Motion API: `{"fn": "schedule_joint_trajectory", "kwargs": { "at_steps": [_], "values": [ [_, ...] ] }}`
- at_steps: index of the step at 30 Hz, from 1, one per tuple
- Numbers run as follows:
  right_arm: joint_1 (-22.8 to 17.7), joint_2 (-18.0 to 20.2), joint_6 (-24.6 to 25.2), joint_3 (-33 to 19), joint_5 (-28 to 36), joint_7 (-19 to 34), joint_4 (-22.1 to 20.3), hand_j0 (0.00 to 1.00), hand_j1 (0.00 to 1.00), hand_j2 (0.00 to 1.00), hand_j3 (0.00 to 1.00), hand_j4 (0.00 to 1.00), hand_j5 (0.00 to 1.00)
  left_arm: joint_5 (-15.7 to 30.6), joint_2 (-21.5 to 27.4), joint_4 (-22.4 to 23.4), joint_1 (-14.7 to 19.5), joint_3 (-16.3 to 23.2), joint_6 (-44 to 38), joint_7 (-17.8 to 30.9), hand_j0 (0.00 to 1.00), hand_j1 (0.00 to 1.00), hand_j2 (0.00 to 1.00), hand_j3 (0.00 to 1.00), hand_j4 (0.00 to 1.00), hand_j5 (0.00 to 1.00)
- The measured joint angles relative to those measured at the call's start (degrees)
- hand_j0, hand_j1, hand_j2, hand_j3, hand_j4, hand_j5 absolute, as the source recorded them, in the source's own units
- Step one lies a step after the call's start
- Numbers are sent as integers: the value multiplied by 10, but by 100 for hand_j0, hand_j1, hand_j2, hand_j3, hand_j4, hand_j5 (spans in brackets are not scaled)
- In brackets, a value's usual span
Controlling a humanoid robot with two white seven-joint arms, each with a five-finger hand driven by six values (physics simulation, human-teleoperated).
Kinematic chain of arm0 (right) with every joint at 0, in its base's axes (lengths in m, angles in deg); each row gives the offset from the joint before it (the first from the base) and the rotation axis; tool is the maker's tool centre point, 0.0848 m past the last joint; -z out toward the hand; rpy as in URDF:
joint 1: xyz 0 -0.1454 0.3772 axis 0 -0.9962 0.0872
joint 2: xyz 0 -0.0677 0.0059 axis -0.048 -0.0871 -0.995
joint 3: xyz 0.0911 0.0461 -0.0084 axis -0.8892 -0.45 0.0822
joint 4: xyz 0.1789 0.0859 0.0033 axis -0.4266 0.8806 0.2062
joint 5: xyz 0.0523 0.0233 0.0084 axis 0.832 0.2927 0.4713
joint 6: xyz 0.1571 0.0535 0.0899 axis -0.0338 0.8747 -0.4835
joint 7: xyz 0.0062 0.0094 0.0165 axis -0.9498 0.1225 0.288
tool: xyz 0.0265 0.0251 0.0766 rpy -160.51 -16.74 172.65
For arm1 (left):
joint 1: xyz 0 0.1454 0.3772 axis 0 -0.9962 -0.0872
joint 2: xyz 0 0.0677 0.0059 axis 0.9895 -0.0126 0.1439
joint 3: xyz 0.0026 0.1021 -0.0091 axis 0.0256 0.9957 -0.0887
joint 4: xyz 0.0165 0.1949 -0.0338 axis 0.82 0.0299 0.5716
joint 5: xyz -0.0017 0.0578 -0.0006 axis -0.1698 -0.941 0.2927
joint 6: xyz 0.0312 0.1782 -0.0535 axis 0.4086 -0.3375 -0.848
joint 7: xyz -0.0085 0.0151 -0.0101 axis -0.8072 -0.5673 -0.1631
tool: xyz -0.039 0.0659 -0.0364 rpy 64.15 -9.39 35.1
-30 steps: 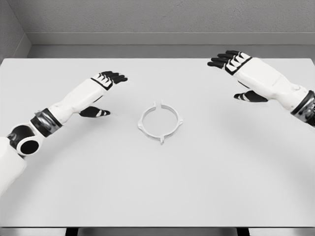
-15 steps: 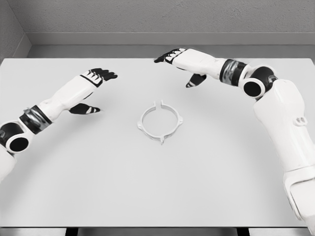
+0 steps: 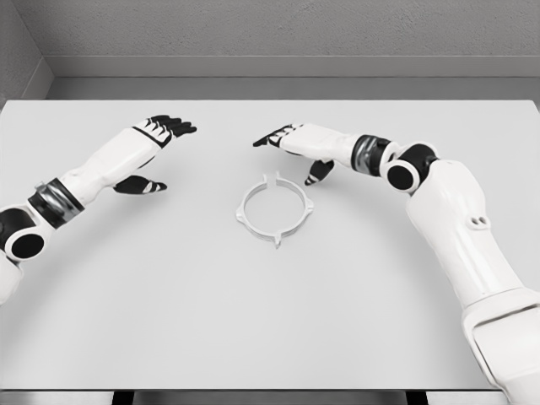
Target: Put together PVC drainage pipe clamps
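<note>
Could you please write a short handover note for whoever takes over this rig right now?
Left hand: open, holding nothing, over the table on its left side.
Right hand: open, empty, just above and behind the clamp ring, apart from it.
The white clamp ring lies flat at the table's middle, with a gap at its far side.
Done: nothing grasped.
Left: grasp the ring and assemble; no other parts are in view.

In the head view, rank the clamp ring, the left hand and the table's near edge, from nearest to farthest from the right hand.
1. Clamp ring, just below the right hand, at the table's middle.
2. Left hand, across on the left.
3. Table's near edge, at the picture's bottom.
</note>
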Motion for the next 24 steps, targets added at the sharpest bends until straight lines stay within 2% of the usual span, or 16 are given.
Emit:
{"fn": "schedule_joint_trajectory", "kwargs": {
  "at_steps": [24],
  "values": [
    [13,-16,30,5,-1,3,1,100,100,100,100,100,100,0,-1,1,3,0,0,0,100,100,100,100,100,100]
  ]
}}
